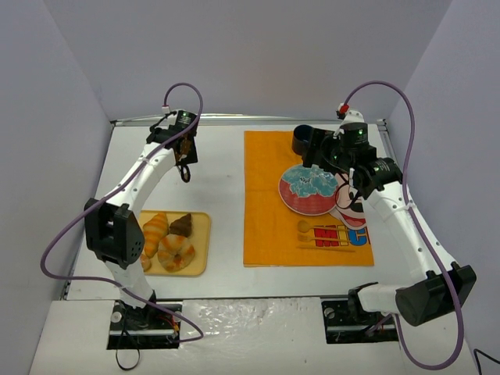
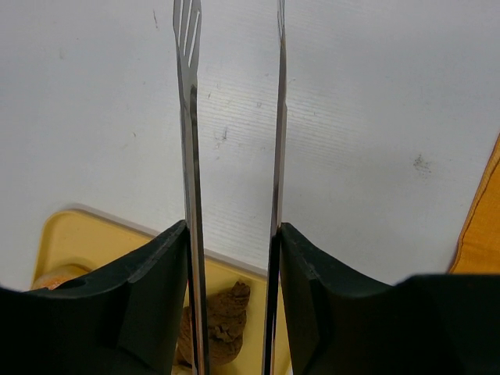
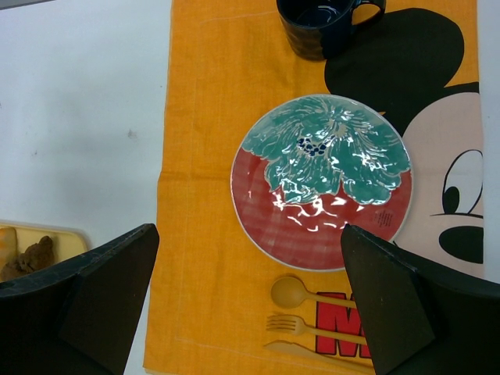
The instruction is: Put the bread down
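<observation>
Barely begun: dark chocolate-brown bread wedge (image 1: 181,225) on yellow plastic tray (image 1: 200,251).
Pinches steel tongs (image 2: 191,156) in left fingers (image 2: 148,312) beyond tray; holds right fingers (image 3: 101,297) spread.

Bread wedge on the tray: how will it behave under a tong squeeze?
Probably light and soft: the bread is small, rough-surfaced, so may dent or crumble. The wedge likely won't roll, but thin smooth tongs could let it pivot.

Croissant (image 1: 155,233) and donut (image 1: 176,251) crowd 2 sides of the bread (image 1: 181,225).
</observation>
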Tool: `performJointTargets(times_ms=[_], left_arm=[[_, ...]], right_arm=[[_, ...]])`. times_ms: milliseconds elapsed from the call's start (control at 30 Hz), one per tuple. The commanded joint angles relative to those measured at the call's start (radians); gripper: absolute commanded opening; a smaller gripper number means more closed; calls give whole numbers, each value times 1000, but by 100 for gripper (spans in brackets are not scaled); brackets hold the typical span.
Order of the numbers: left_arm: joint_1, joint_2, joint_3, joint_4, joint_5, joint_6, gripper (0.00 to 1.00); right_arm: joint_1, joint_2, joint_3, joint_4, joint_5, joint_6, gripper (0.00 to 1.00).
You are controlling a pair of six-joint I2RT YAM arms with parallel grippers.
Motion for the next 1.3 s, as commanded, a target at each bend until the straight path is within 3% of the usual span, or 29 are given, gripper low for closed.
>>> performJointTargets(times_ms=[0,100,700,1267], left_arm=[[-15,-88,3,-20,-42,-11,44],[-27,-104,-6,-33,-45,-22,50],[-147,-298,-109,-176,-43,-143,60],[-335,-564,-365,-375,-30,-369,60]], right_arm=[[13,-31,4,34,21,-16,100],[14,-29,4,34,21,-18,100],[25,-29,3,34,26,-19,100],[32,-52,-11,33,26,-22,100]])
